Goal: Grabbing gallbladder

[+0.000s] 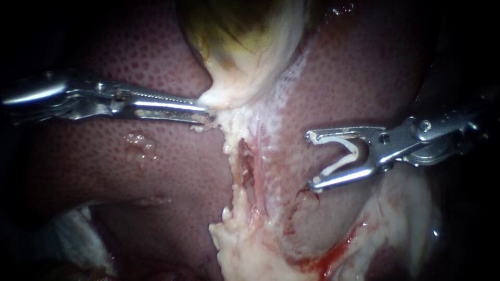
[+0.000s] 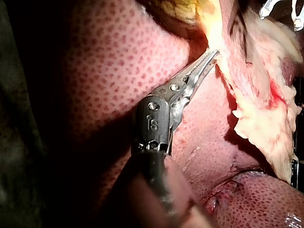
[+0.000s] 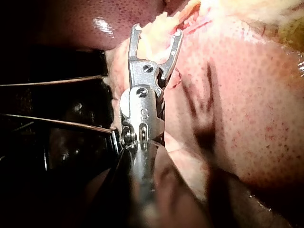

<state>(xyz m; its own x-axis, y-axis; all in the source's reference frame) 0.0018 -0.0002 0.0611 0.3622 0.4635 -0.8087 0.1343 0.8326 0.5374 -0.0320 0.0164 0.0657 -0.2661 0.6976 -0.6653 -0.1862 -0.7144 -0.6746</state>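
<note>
1. Endoscope view: the gallbladder (image 1: 245, 47) sits at upper centre. It is yellow-green above and tapers to a pale neck that lies against the liver (image 1: 130, 171).
2. The left instrument (image 1: 207, 110) reaches in level to that neck. Its end effector looks clenched on the pale lower edge of the gallbladder, where the tissue is drawn to a point at its tip. The left wrist view shows its two halves nearly together, tips in the tissue.
3. The right instrument (image 1: 312, 160) hovers well apart from the gallbladder, beside the ragged pale strip below it. Its end effector stands spread wide, yet it grasps a white clip (image 1: 355, 151) seated against both halves.
4. Step in hand, as I judge it: the grab itself, with the bite made or very nearly so. The next move calls for a firm hold and a gentle pull away from the liver to stretch the neck without tearing the thin wall.
5. Count: one gallbladder, one liver, two instruments, one clip.
</note>
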